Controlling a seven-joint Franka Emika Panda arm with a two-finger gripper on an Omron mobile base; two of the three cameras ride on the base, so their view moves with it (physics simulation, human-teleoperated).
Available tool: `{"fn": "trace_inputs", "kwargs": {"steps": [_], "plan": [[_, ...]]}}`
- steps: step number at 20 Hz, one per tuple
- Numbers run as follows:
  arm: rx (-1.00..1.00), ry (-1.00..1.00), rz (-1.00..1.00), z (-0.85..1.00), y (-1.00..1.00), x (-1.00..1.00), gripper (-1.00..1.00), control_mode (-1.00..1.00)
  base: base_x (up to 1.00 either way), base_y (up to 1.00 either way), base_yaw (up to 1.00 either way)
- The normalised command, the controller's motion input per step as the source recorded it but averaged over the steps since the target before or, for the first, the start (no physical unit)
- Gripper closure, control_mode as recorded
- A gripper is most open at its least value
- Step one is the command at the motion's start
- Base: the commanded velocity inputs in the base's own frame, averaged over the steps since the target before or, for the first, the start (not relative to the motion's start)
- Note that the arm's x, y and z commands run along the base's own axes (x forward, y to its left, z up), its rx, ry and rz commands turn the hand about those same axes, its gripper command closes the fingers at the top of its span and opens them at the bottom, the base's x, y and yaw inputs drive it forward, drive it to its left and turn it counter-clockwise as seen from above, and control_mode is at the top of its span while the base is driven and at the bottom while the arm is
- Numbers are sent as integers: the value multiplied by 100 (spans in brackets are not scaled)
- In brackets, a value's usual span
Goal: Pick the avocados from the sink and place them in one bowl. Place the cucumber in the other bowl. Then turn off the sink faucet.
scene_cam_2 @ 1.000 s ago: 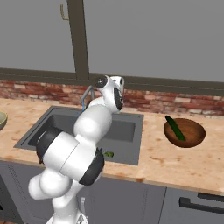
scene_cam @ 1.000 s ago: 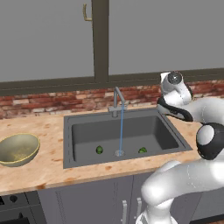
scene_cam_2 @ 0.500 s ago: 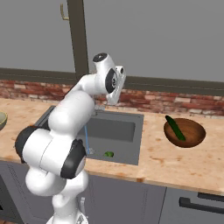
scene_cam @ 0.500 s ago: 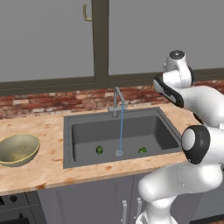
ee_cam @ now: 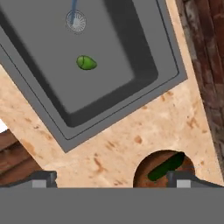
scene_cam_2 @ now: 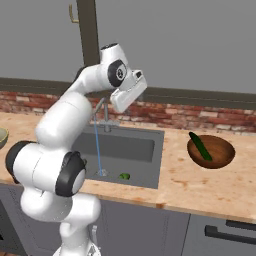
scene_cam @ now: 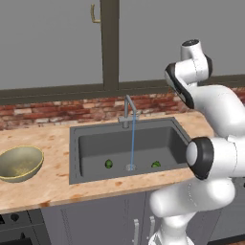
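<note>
Above counter point(ee_cam: 131, 127), claw point(ee_cam: 111, 178) wide open, empty.

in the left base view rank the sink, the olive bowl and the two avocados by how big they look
1. Dark grey rectangular sink, largest.
2. Wide olive-yellow bowl.
3. The two small bright green avocados look alike in size, so no ranking between them.

Sink point(scene_cam: 86, 143): matt dark grey, smooth; round metal drain point(ee_cam: 75, 20). Faucet point(scene_cam: 128, 111): grey brushed metal. Counter point(scene_cam: 52, 179): mottled tan wood-look. Brown bowl point(scene_cam_2: 216, 155): wooden. Olive bowl point(scene_cam: 19, 162): glossy. Wall point(scene_cam: 57, 112): rough red brick. My arm point(scene_cam_2: 65, 120): smooth white plastic.
</note>
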Motion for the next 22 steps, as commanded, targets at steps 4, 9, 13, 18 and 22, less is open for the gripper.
{"fn": "trace_inputs", "kwargs": {"steps": [4, 9, 13, 18, 22], "plan": [[0, -1, -48, -3, 3, -78, -100, -100, 0, 0, 0], [0, -1, -28, -29, 35, -50, -100, -100, 0, 0, 0], [0, 1, -17, -20, 52, -23, -100, -100, 0, 0, 0], [9, -11, -23, -9, 29, -26, -100, -100, 0, 0, 0], [22, -18, -28, 0, 0, -20, -100, -100, 0, 0, 0]]}}
